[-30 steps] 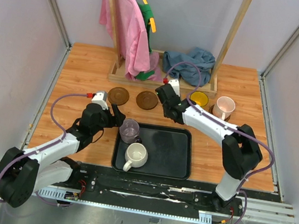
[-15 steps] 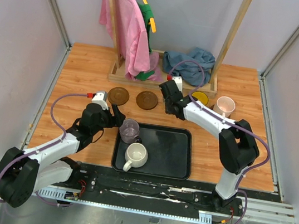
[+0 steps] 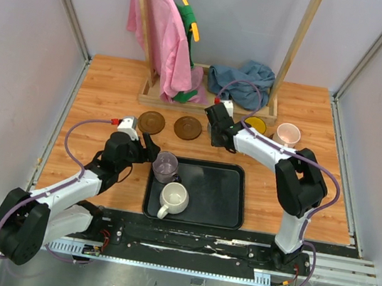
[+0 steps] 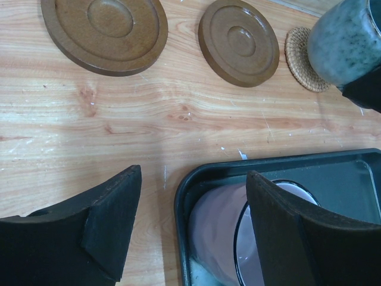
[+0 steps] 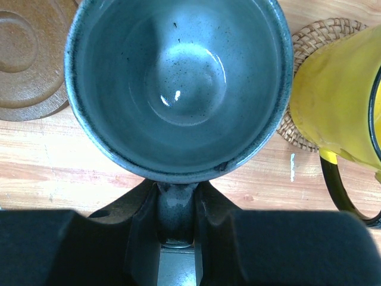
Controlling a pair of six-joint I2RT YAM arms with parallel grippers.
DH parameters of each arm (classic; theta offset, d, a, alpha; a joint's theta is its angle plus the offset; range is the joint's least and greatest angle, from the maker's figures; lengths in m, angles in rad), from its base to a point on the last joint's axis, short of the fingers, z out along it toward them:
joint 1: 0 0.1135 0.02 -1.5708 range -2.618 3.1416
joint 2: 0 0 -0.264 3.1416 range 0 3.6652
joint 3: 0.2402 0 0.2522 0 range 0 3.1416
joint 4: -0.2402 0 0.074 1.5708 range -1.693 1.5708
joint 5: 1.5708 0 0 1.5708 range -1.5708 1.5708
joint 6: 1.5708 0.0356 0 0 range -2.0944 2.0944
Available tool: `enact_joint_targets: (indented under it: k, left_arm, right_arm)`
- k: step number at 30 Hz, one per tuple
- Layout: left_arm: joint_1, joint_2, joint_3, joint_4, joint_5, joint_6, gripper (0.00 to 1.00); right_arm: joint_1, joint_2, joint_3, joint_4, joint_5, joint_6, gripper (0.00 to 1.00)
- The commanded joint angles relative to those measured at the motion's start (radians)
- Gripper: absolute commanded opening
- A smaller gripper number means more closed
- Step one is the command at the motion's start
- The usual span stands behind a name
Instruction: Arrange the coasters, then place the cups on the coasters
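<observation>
Since a second ago the right arm has drawn back toward the far side of the table. Its right gripper (image 5: 177, 208) is clamped on the handle of the speckled grey-blue ceramic mug (image 5: 178, 77), just beside the bright yellow mug (image 5: 333, 101) on a tan woven coaster (image 5: 324, 31). The left gripper (image 4: 191, 179) gapes wide and empty over the translucent purple mug (image 4: 217, 238) in the black rectangular tray (image 4: 268, 162).
</observation>
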State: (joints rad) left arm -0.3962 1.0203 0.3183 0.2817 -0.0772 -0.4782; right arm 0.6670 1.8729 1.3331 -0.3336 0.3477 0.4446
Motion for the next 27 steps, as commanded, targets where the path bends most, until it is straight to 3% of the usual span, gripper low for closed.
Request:
enact_joint_targets:
  k: [1, 27]
  left_arm:
    - [-0.007, 0.003, 0.003, 0.007, -0.008, 0.012, 0.75]
    - [-0.007, 0.001, -0.002, 0.003, -0.014, 0.008, 0.75]
  right_arm:
    - [-0.012, -0.010, 0.035, 0.077, 0.026, 0.011, 0.01]
    - [-0.017, 0.035, 0.014, 0.072, 0.015, 0.040, 0.01]
